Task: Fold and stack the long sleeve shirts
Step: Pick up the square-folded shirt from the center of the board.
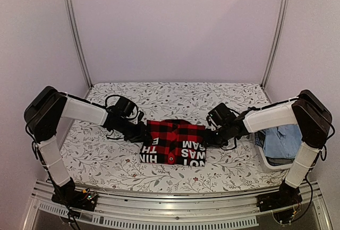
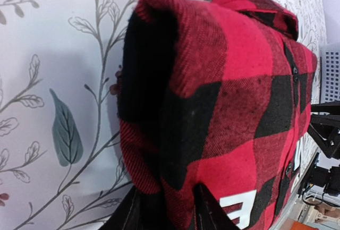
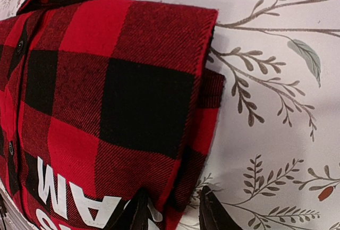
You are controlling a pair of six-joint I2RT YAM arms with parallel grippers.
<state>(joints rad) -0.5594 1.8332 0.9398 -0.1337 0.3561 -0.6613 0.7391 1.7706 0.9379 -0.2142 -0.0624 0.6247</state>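
Shirt [image 1: 172, 142], red-and-black check, is lying folded on the counter [image 1: 106, 161], between the two tools. White block letters [image 1: 192, 153] are showing along the shirt's near part and reading upside down from above. Collar is sitting at the shirt's far edge.

Left tool [image 1: 141, 133] is working at the shirt's left edge. In the left wrist view its fingers [image 2: 133, 216] are sitting either side of the folded edge, and cloth is filling the gap between them, but it is still closing on the shirt.

Right tool [image 1: 209, 136] is working at the shirt's right edge. In the right wrist view its fingers [image 3: 215, 214] are straddling the folded edge, one on the cloth, the other on the counter just beside the shirt. A thin strip of counter is showing between cloth and that finger; cannot tell whether it is clenching or only bracketing.

White bin [image 1: 264, 158] is standing to the right of the shirt, beyond the right tool, holding blue cloth [image 1: 284, 137].
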